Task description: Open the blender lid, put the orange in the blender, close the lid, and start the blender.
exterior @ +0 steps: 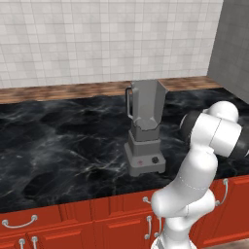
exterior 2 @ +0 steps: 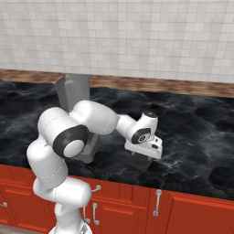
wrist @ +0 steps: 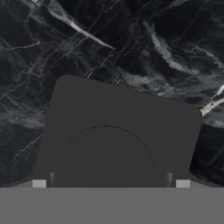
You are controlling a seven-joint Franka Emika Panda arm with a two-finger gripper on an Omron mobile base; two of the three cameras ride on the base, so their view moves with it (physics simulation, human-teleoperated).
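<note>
While the blender (exterior: pixel 144 129) stands uncapped mid-bench, the gripper (exterior 2: pixel 142 160) hangs low near the front edge to its right, jaws at the blender lid (wrist: pixel 118 135) just above the marble bench (exterior: pixel 58 146).

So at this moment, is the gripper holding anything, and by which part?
The gripper is right down at the blender lid, low over the counter, fingers at its two opposite edges; an actual grip cannot be told.

Your arm is folded low to the right, wrist pointing down, and your gripper (exterior 2: pixel 141 161) is right at the blender lid (wrist: pixel 118 140).
</note>
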